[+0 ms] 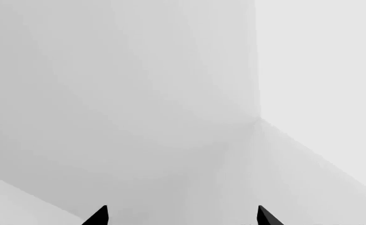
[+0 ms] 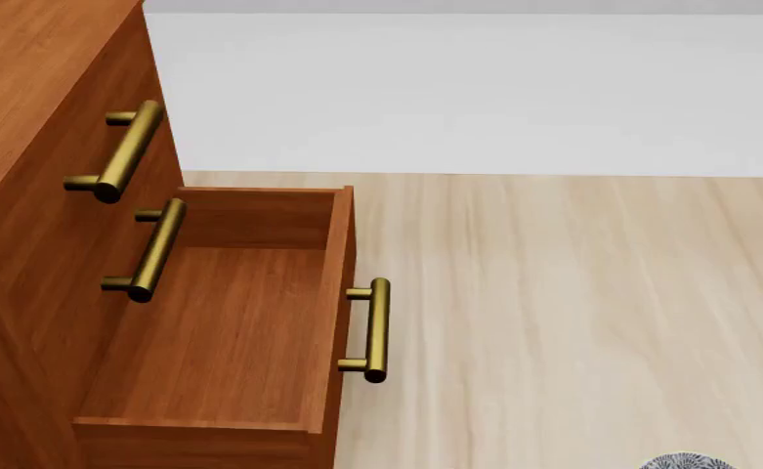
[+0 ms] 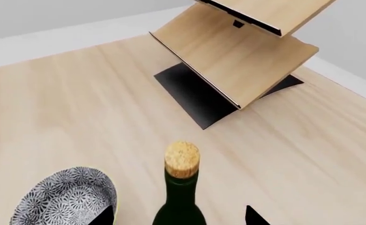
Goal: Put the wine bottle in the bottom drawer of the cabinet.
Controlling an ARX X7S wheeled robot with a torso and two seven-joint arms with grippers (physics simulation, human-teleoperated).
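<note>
The wine bottle (image 3: 181, 197), dark green with a tan cork (image 3: 182, 159), stands upright on the pale wood floor in the right wrist view. My right gripper (image 3: 179, 216) is open, with its two dark fingertips on either side of the bottle's shoulder and a gap on both sides. The cabinet (image 2: 29, 88) stands at the left of the head view. Its bottom drawer (image 2: 335, 313) is pulled out and empty, its brass handle (image 2: 376, 330) facing the floor space. My left gripper (image 1: 183, 216) is open and empty, facing blank white walls. Neither gripper shows in the head view.
A blue-patterned bowl (image 3: 64, 199) sits on the floor close beside the bottle; its rim also shows at the bottom edge of the head view (image 2: 690, 461). A pale wood rack (image 3: 245, 61) on a black base stands beyond the bottle. Two shut drawer fronts (image 2: 153, 249) sit above the open drawer.
</note>
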